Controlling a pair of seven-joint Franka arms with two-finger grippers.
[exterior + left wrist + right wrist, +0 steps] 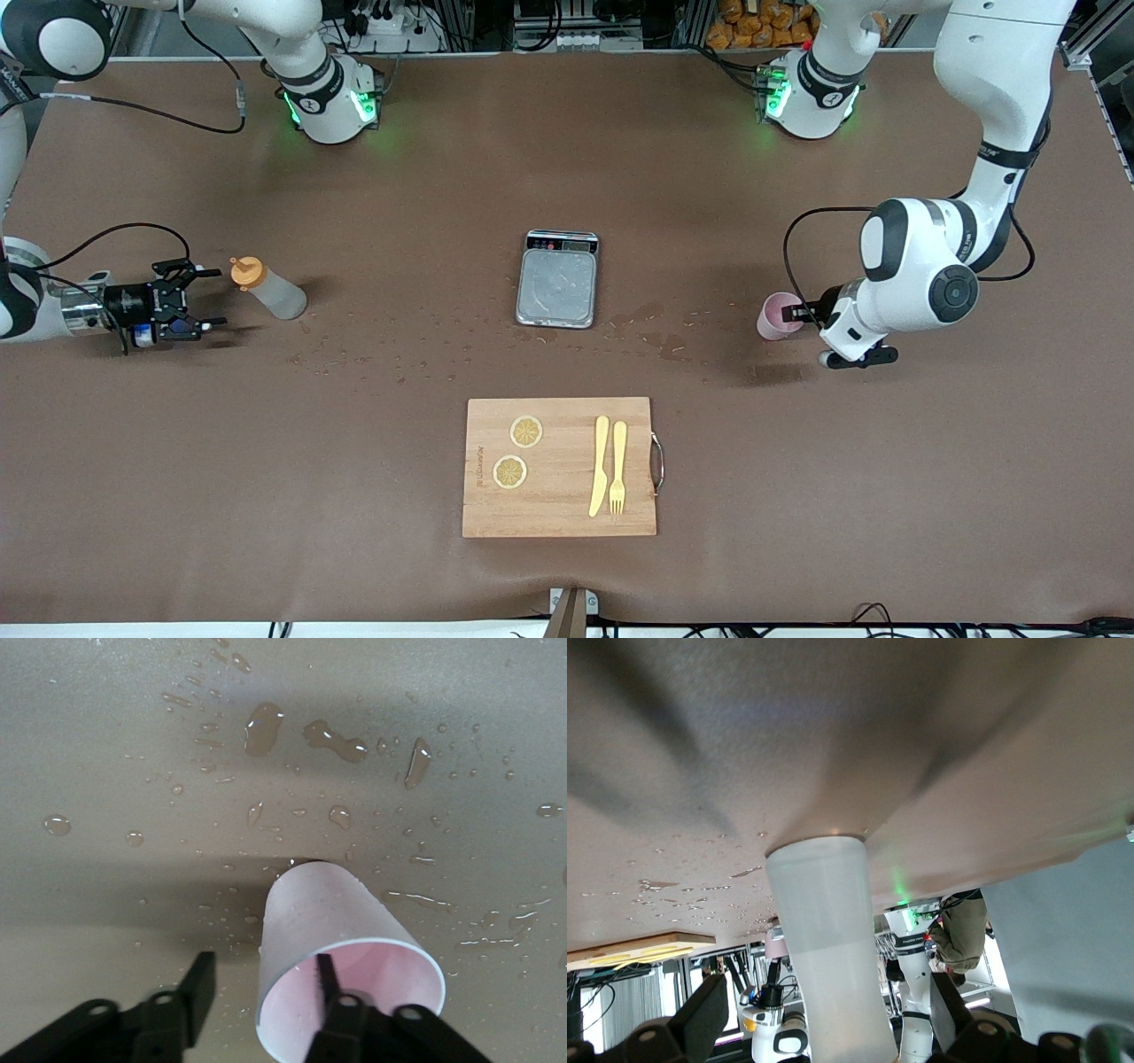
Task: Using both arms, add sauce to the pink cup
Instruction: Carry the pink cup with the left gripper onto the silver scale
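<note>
The left tool (261, 988) straddles the pink cup's (332, 930) rim, apart; close squarely, while the right tool (824, 1014), apart, is still short of the sauce (828, 939).

A big brown bench (266, 496) fills the view. Small drops of water (372, 350) shine on it near the middle. Along the top edge stand metal frames (461, 22), a white power strip (390, 22) with plugs, and a pile of orange packets (762, 22).

Pink cup (778, 315): pale pink. Sauce (268, 290): translucent grey, orange cap. Bench (354, 461): brown. Scale tray (558, 285): grey. Cutting board (558, 505): light wood.
</note>
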